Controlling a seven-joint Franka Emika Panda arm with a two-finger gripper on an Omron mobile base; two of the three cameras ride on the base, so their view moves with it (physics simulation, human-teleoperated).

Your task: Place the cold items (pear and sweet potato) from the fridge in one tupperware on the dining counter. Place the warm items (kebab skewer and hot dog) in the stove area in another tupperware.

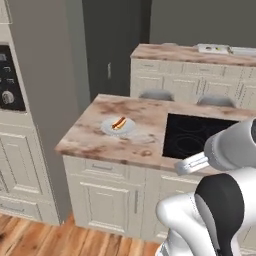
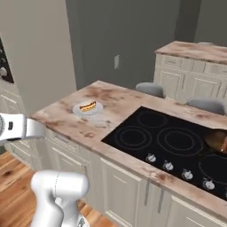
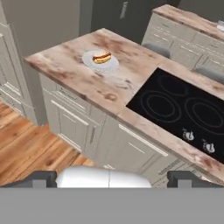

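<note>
A hot dog (image 1: 118, 123) (image 2: 88, 106) (image 3: 102, 57) lies on a small white plate (image 1: 127, 130) (image 2: 80, 111) (image 3: 92, 64) on the marbled counter (image 1: 95, 140) (image 2: 66, 117) (image 3: 70, 65), left of the black cooktop (image 1: 192, 135) (image 2: 168, 139) (image 3: 183, 109). My gripper (image 3: 113, 178) hangs in front of the counter, above the floor and well short of the plate. Its two dark fingertips (image 3: 40, 177) stand far apart with nothing between them, so it is open. A brown pan (image 2: 218, 140) sits at the cooktop's right edge; I cannot tell what it holds.
Two grey stool tops (image 1: 156, 94) (image 1: 215, 100) rise behind the counter. A second counter (image 1: 170, 52) stands further back with pale flat containers (image 1: 214, 48) on it. A tall oven cabinet (image 1: 12, 100) is at the left, over wood floor (image 3: 26, 144).
</note>
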